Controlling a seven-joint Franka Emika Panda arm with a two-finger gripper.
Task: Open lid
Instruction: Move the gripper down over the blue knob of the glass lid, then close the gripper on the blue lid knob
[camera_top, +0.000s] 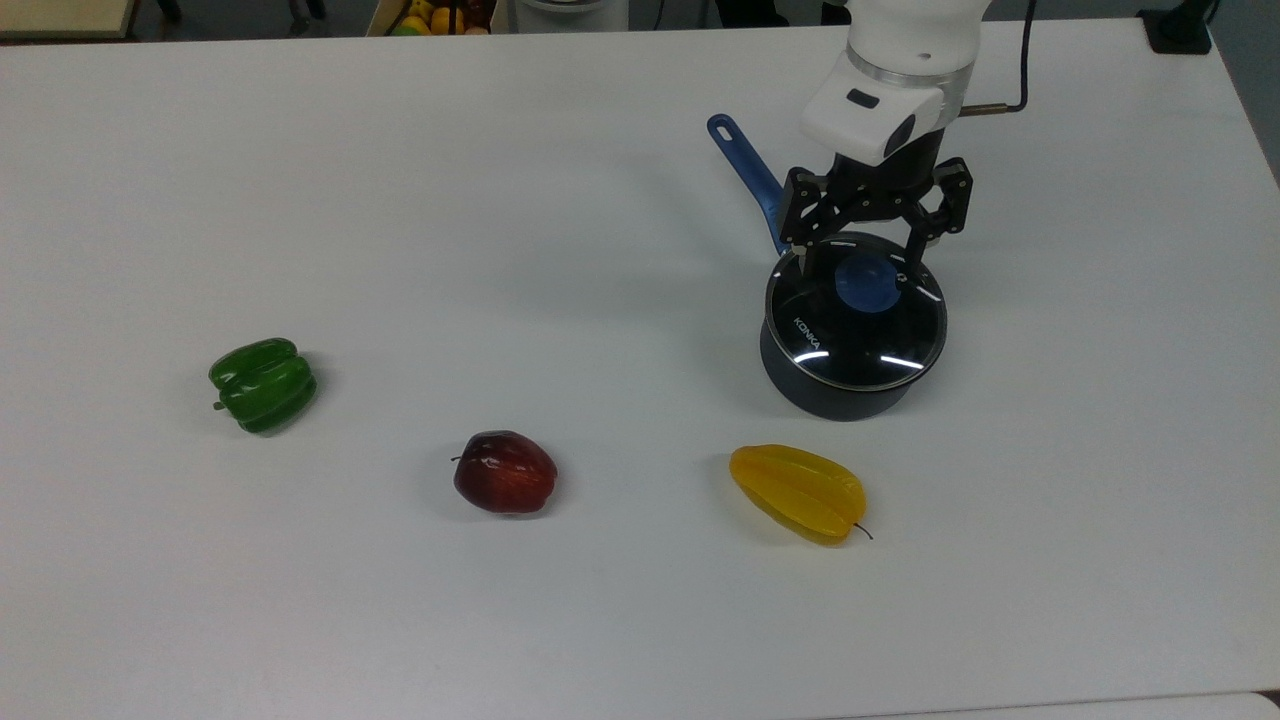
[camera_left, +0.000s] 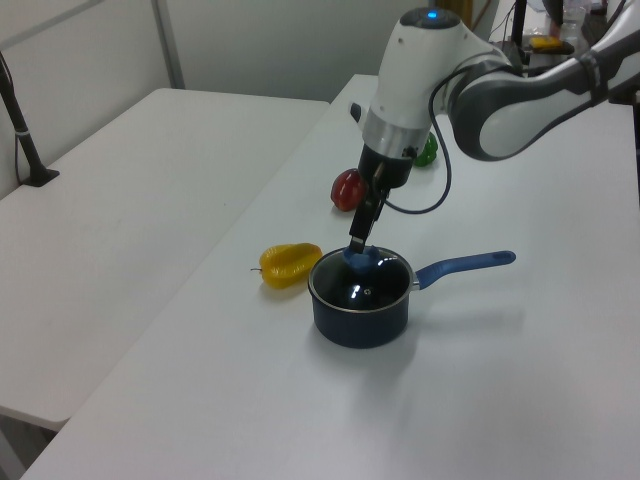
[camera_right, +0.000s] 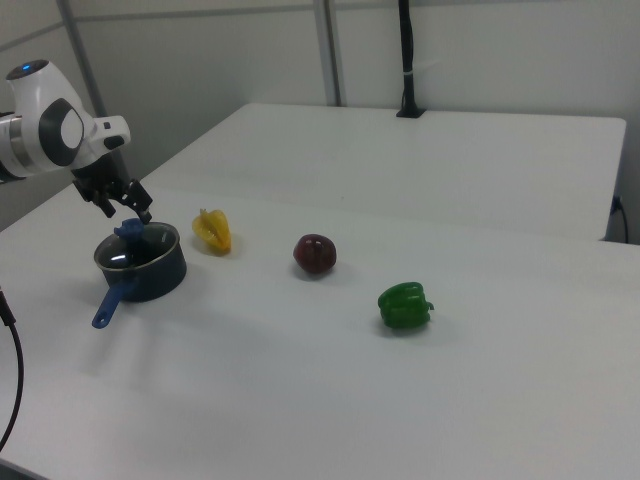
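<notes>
A: The claw (camera_top: 866, 262) hangs spread wide, empty, just above the lid (camera_top: 855, 312), its fingers straddling the blue knob (camera_top: 866, 281).

B: And the lid?

A: Seated on the dark saucepan (camera_top: 835, 395), near the yellow fruit (camera_top: 797, 491) on the surface (camera_top: 400, 200).

B: How to do it well?

A: I'd centre on the knob, lower until the fingers bracket it, squeeze firmly, then lift straight up so the pan isn't dragged.

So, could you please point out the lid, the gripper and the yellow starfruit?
lid (camera_top: 850, 335): top view, on the clear glass below the blue knob.
gripper (camera_top: 866, 268): top view, midway between its open fingertips, over the knob.
yellow starfruit (camera_top: 797, 491): top view, on the middle of its ribbed body.
</notes>
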